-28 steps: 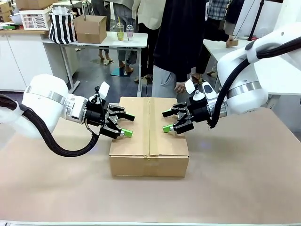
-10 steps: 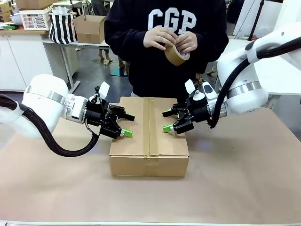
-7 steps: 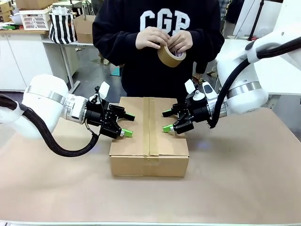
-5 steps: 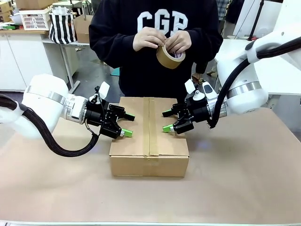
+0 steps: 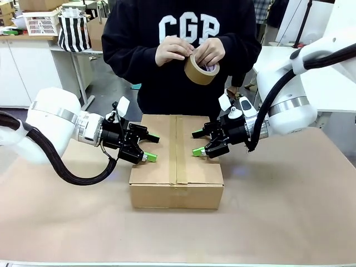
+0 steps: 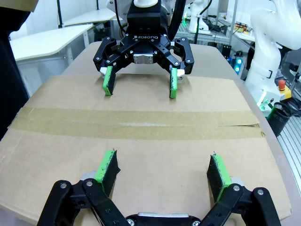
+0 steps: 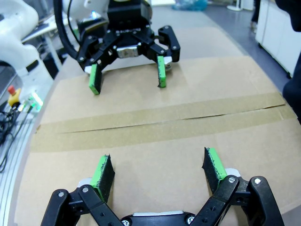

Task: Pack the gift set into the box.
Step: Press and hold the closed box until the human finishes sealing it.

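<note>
Now the box [image 5: 176, 161] sits closed on the table [image 5: 289, 206], a strip of tape along its middle seam. Over its top, the left gripper [image 5: 149, 148] and right gripper [image 5: 196, 143] face each other, fingers spread apart and holding nothing. Behind the box, a person's hands [image 5: 192, 51] hold a tape roll [image 5: 201, 69].

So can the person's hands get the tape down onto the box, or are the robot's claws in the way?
Probably yes. The left end effector and right end effector sit on either side of the box's middle seam, leaving that strip bare below the person's hands and tape roll.
</note>
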{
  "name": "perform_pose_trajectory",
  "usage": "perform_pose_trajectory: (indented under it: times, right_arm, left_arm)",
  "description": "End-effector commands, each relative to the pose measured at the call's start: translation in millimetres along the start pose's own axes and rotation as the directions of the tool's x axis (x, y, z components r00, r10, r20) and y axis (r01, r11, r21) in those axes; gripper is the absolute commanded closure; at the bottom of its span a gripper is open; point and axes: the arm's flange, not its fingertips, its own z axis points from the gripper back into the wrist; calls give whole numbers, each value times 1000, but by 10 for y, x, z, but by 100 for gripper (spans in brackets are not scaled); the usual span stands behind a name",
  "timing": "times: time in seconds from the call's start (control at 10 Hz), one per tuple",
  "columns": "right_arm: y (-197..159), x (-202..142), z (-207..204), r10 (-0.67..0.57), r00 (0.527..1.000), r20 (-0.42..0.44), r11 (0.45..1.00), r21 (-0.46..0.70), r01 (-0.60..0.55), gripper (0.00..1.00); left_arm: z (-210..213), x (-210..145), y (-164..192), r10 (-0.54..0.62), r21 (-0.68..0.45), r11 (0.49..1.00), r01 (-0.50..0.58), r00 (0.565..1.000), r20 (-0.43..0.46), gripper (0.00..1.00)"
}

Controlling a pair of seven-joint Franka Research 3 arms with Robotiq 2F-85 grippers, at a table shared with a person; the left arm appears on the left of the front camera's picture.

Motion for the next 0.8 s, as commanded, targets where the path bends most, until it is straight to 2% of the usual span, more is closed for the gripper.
perform_pose_trajectory:
  times: [0.0,0.7]
  right_arm:
    - [-3,-15,-1,2,1000,-3,1000,-2,-2,0]
    - [-3,-15,-1,2,1000,-3,1000,-2,-2,0]
  left_arm:
    - [8,-25,-6,8,-5,1000,-8,1000,7,0]
    - [8,-25,-6,8,-5,1000,-8,1000,7,0]
